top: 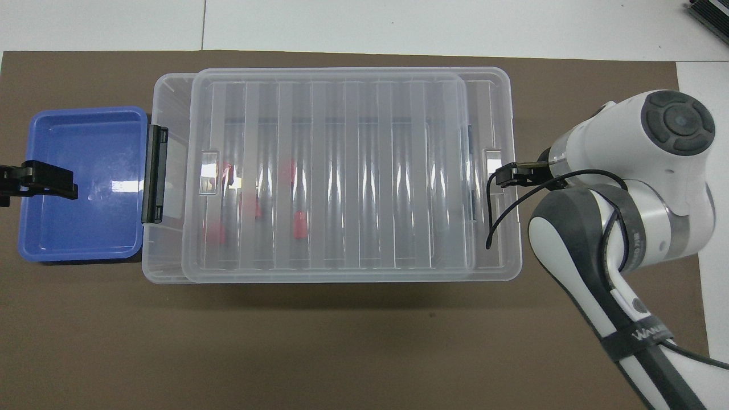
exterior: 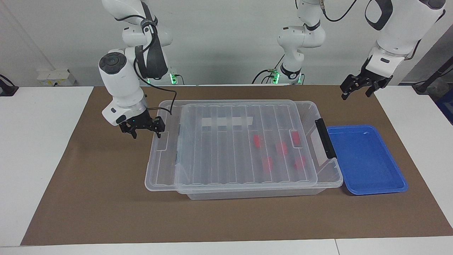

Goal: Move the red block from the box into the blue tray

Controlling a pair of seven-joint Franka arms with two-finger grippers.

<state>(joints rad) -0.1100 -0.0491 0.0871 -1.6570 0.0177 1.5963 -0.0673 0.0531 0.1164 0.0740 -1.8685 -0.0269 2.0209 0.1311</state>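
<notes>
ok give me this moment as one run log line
lid on box, slid askew | red blocks inside | tray bare | right claw open at box end | left claw raised, waiting

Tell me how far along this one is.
Early stage. Nothing has been delivered: the blue tray holds no block, and the red blocks lie inside the box under its clear lid, which sits shifted. The right claw is at the lid's end; the left claw waits raised. Uncovering, picking and placing all remain.

Right hand [exterior: 143,128] hangs low with fingers spread; left hand [exterior: 361,86] hangs raised, fingers apart
</notes>
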